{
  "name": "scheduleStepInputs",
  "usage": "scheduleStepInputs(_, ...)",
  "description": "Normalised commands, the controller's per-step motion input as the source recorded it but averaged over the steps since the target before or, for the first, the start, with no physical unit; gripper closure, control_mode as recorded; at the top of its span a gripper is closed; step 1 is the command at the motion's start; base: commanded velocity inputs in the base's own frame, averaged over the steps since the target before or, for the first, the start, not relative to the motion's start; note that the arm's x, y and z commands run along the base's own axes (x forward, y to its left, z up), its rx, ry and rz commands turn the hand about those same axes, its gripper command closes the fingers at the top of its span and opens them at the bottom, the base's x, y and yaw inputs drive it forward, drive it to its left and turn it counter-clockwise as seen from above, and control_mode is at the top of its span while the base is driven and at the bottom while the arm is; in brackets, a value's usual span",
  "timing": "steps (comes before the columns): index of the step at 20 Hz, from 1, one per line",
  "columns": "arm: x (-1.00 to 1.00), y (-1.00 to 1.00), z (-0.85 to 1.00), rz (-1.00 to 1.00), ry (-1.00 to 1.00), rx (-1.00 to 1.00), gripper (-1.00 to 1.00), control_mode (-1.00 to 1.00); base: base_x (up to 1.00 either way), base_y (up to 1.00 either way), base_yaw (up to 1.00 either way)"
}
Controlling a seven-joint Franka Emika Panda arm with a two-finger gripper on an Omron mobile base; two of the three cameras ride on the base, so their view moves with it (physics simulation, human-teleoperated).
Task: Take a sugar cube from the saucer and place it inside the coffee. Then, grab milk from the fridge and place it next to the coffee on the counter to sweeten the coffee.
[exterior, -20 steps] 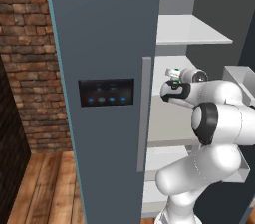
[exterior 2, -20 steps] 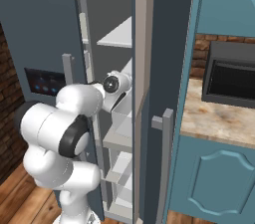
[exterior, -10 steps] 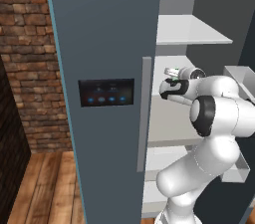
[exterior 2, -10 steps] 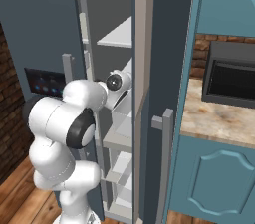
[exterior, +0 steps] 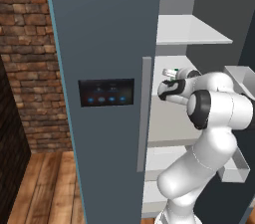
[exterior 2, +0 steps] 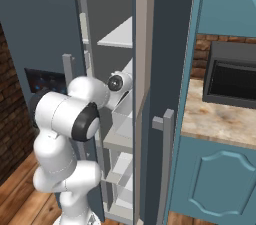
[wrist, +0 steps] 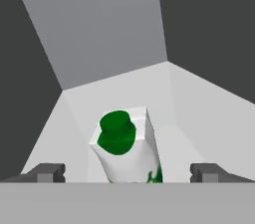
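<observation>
Ahead of the spread tool [wrist: 127, 173] fingertips sits the milk [wrist: 127, 151], ungripped.

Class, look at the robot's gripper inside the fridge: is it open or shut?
Open. In the hand view the gripper has its fingertips set wide apart, short of the milk, not touching it.

Flat, even rendered light, sharp throughout (no glare), with dim grey shading inside the fridge [exterior: 189, 34].
</observation>
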Motion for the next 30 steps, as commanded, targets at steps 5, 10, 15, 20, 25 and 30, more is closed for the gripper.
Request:
scheduleStepInputs(5, 0.15, -0.06, -0.12, 0.00, 0.00, 0.00, -1.00, -1.00, 0.00, 0.00, 0.00)
scheduleStepInputs(10, 0.21, -0.09, -0.08, 0.00, 0.00, 0.00, -1.00, -1.00, 0.00, 0.00, 0.00)
scheduleStepInputs(15, 0.19, -0.11, -0.10, 0.00, 0.00, 0.00, -1.00, -1.00, 0.00, 0.00, 0.00)
scheduleStepInputs(20, 0.17, -0.11, -0.17, 0.00, 0.00, 0.00, -1.00, -1.00, 0.00, 0.00, 0.00)
scheduleStepInputs(25, 0.19, -0.15, -0.16, 0.00, 0.00, 0.00, -1.00, -1.00, 0.00, 0.00, 0.00)
scheduleStepInputs(30, 0.15, -0.17, -0.12, 0.00, 0.00, 0.00, 1.00, -1.00, 0.00, 0.00, 0.00)
